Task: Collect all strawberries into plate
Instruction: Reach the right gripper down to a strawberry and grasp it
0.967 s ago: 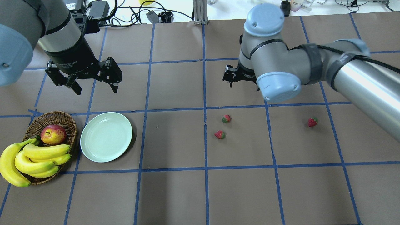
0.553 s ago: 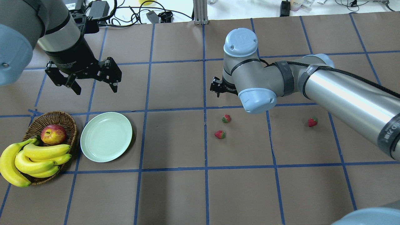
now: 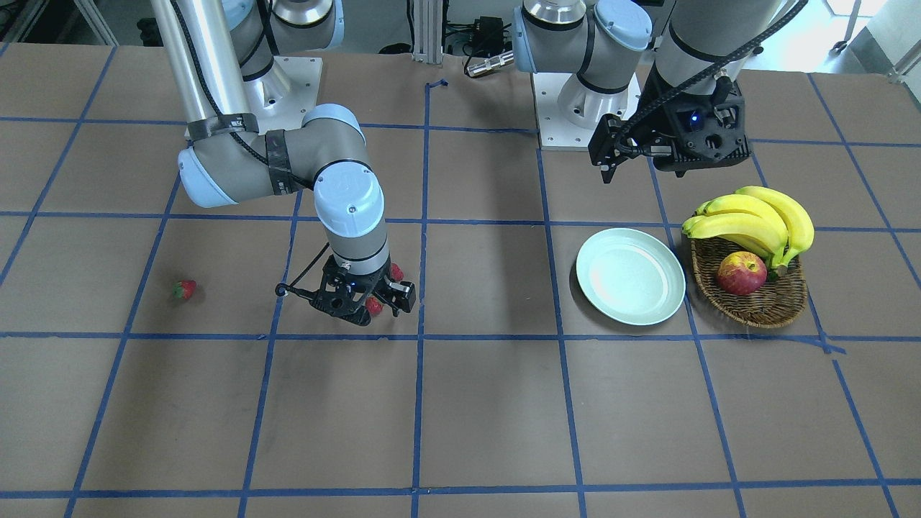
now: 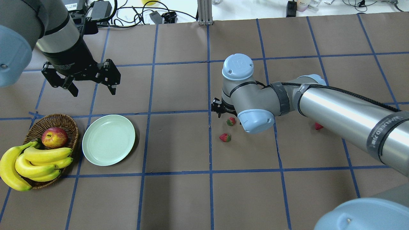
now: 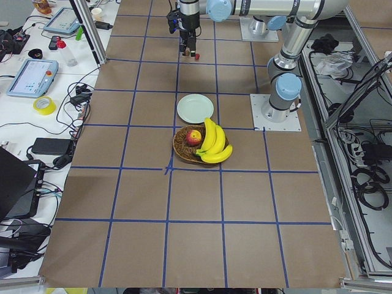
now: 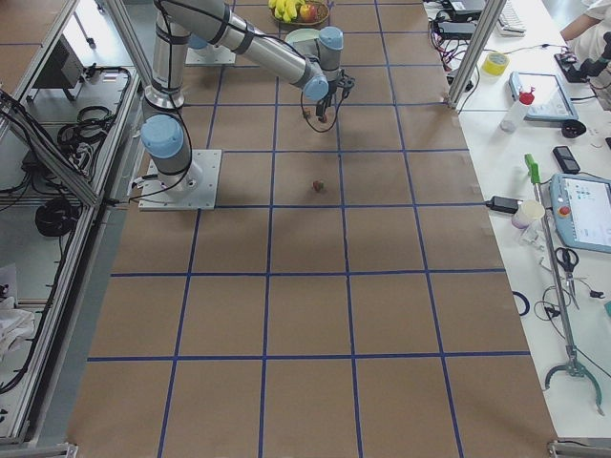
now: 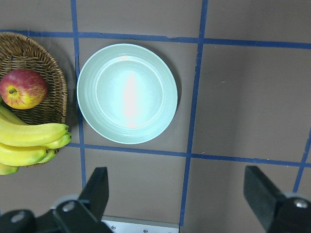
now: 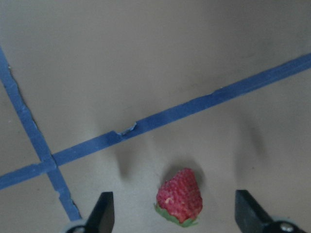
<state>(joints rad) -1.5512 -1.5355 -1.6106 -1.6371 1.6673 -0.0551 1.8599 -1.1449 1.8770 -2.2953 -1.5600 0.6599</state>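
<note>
Three strawberries lie on the brown table. Two are close together at the middle (image 4: 231,121) (image 4: 225,137); the third (image 4: 318,126) lies to the right, partly hidden by my right arm. My right gripper (image 4: 220,111) hangs open just over the farther middle strawberry (image 3: 373,306). In the right wrist view that strawberry (image 8: 179,196) lies between the spread fingers (image 8: 100,213), untouched. The mint-green plate (image 4: 108,140) is empty at the left. My left gripper (image 4: 94,92) is open and empty beyond the plate (image 7: 127,93).
A wicker basket (image 4: 65,120) holding an apple (image 4: 54,137) and bananas (image 4: 35,163) stands left of the plate. Blue tape lines grid the table. Cables and equipment lie along the far edge (image 4: 105,9).
My right arm has swung left and towards the robot, lowering its gripper over the two middle strawberries. My left gripper has shifted slightly left. The strawberries have not moved.
</note>
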